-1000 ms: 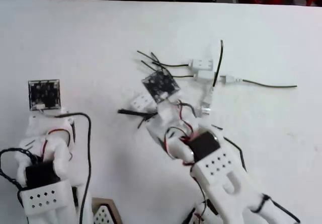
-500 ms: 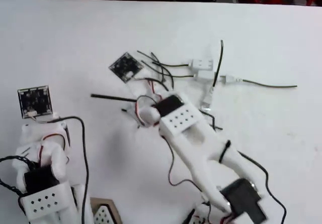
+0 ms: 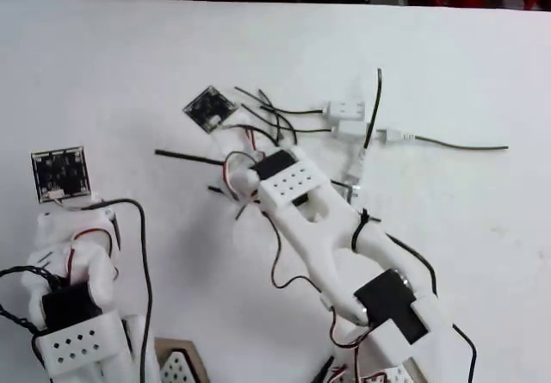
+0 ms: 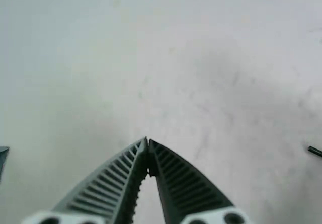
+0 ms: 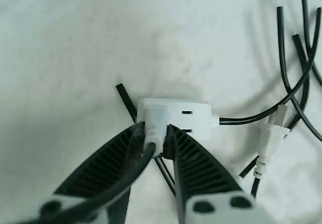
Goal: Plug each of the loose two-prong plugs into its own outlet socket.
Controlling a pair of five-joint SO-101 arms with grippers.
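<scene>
— Where is trouble likely to come from?

— The outlet block (image 5: 188,121). It lies loose near the middle of the surface (image 3: 129,56), with a black cord (image 5: 126,99) passing under it. The right gripper (image 5: 154,133) has its fingers pinching a white plug (image 5: 156,114) whose front end is up against that block, and nothing holds the block down. I'd expect a push to slide it away (or rock it on the cord) rather than seat the prongs.

— Are the prongs in?

— I can't tell, because the plug body hides them. One pair of slots shows bare beside the plug. If the prongs are off their own slots, a push would only jam them against the face.

— Could the other arm brace it?

— Not from where it is. The left gripper (image 4: 147,147) sits at the near left, well apart, with its fingers pressed together over bare surface.

— Which way does the plug point?

— Its long axis runs in line with the fingers, prong end leading. Judging by the arm in the high view, that is far and left. The block lies across that line, and its own cord leaves the short end towards a second plug (image 5: 269,136), which lies loose nearby.
</scene>
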